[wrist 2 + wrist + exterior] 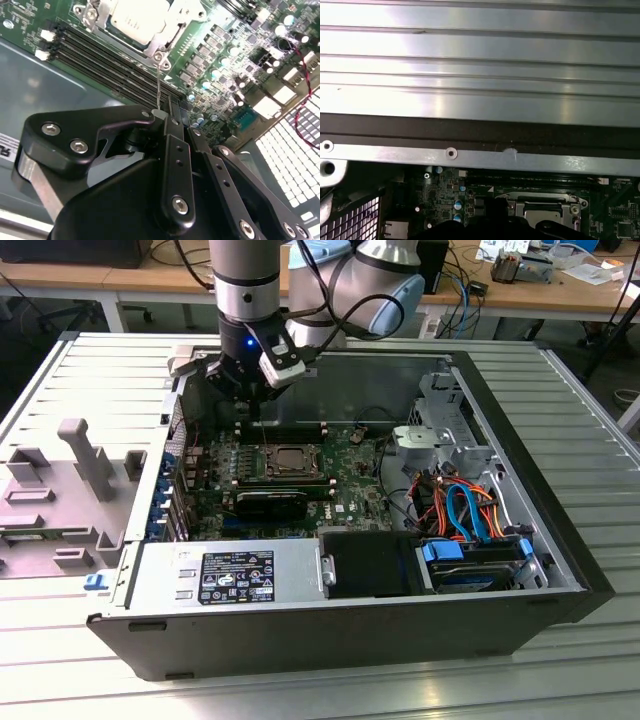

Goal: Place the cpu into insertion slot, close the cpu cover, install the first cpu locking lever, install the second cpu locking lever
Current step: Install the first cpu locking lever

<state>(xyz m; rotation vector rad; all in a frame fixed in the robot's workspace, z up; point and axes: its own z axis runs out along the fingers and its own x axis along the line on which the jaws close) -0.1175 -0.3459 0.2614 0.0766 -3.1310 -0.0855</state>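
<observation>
The cpu [291, 458] lies in the insertion slot [266, 466] on the green board inside the open case. Its silver top [134, 19] shows through the window of the cpu cover [172, 31], which lies flat over it. In the first wrist view the cpu [543, 215] and the cpu cover [535, 202] sit just past the case wall. A thin wire locking lever [159, 82] rises upright from the socket's corner into my gripper [167, 114]. My gripper [250, 420] hangs over the socket's corner at the exterior view's left, shut on that lever.
Black memory slots [110, 60] run beside the socket. A grey power supply [225, 575] fills the case's front, and a drive cage with orange and blue cables [470, 510] stands at the exterior view's right. The case wall [480, 130] is close behind the gripper. A grey fixture [85, 455] rests outside.
</observation>
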